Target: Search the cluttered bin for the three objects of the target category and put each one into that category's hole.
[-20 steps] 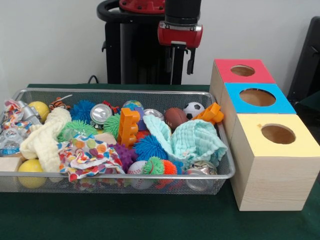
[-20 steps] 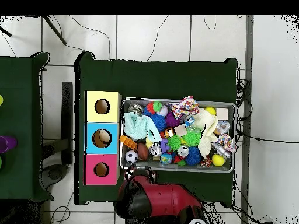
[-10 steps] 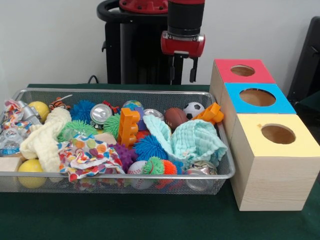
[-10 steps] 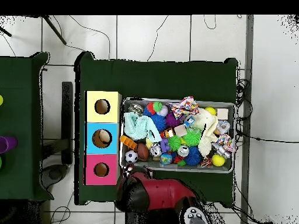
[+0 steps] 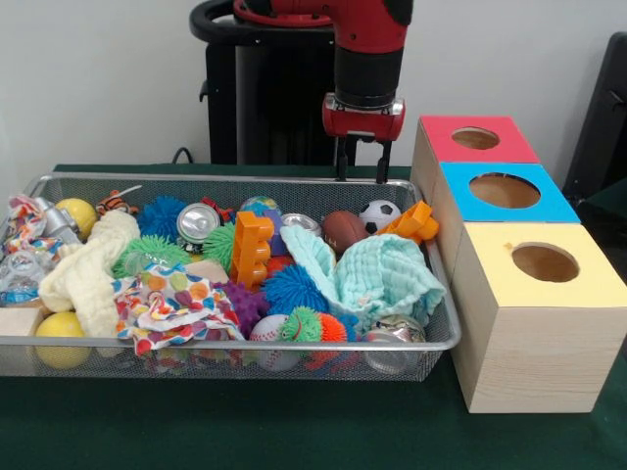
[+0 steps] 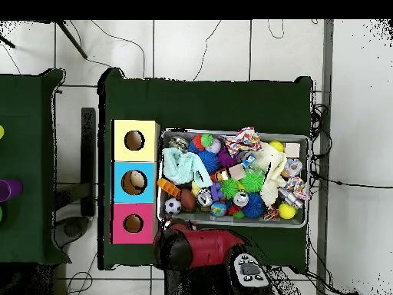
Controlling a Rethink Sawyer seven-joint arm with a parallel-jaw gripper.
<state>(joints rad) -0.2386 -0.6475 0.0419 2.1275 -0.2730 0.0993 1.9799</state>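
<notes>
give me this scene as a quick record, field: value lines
gripper: gripper open, empty, above the bin's far rim
bin: wire mesh bin full of mixed toys
cloths: mint cloth, cream cloth, dotted cloth
balls: soccer ball, brown football
boxes: red box, blue box, yellow box, one hole each

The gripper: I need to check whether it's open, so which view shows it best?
The front view. There the gripper hangs over the bin's far rim, its two fingers apart with nothing between them. In the overhead view the arm's red and black bulk hides the gripper.
</notes>
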